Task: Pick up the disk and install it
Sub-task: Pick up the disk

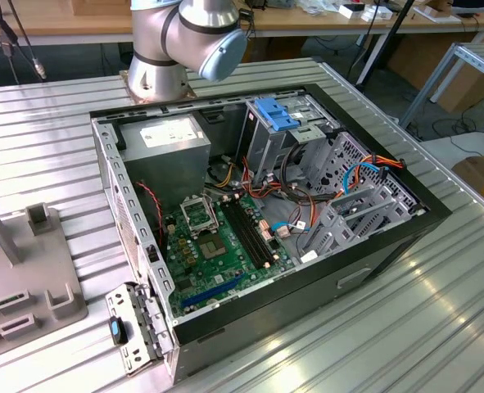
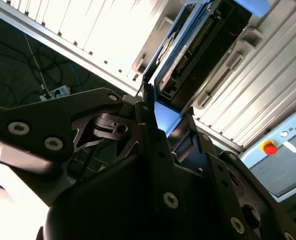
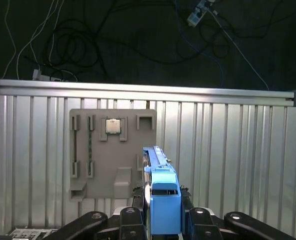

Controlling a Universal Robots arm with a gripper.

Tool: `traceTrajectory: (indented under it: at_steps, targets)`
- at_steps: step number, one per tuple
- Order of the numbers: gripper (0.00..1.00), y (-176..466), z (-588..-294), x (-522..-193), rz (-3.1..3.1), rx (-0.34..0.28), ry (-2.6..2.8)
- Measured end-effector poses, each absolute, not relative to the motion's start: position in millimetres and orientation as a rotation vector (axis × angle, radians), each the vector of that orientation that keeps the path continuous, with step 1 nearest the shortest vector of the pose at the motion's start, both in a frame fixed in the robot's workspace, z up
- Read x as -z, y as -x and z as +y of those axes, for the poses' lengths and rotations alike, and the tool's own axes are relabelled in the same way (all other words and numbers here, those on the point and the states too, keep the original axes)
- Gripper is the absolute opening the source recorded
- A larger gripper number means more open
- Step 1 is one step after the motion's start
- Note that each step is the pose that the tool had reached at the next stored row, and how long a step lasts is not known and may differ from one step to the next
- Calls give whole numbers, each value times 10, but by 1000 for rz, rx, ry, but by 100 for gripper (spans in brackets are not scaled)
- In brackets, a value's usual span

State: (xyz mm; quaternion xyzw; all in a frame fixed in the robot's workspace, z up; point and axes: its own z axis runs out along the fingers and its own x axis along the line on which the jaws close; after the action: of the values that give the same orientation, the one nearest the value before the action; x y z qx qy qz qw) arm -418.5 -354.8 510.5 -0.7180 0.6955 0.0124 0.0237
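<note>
Pick-up complete: the black claw (image 3: pixel 165 220) pinches the flat silver-grey, blue-railed disk (image 3: pixel 158 157) edge-on over the ribbed metal table (image 3: pixel 228 150). Installation appears outstanding. In the open black computer case (image 1: pixel 373 254), the metal drive cage (image 1: pixel 262 147) stands at one o'clock.

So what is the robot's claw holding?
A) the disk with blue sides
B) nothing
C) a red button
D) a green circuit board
A: in the first wrist view the gripper is shut on the blue-edged disk.
</note>
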Motion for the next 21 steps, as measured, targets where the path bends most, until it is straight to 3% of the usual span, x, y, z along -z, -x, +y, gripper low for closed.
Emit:
traceTrajectory:
  at_steps: [21]
  targets:
    - [37,2780,-3547,-5105,2152,-39,2223]
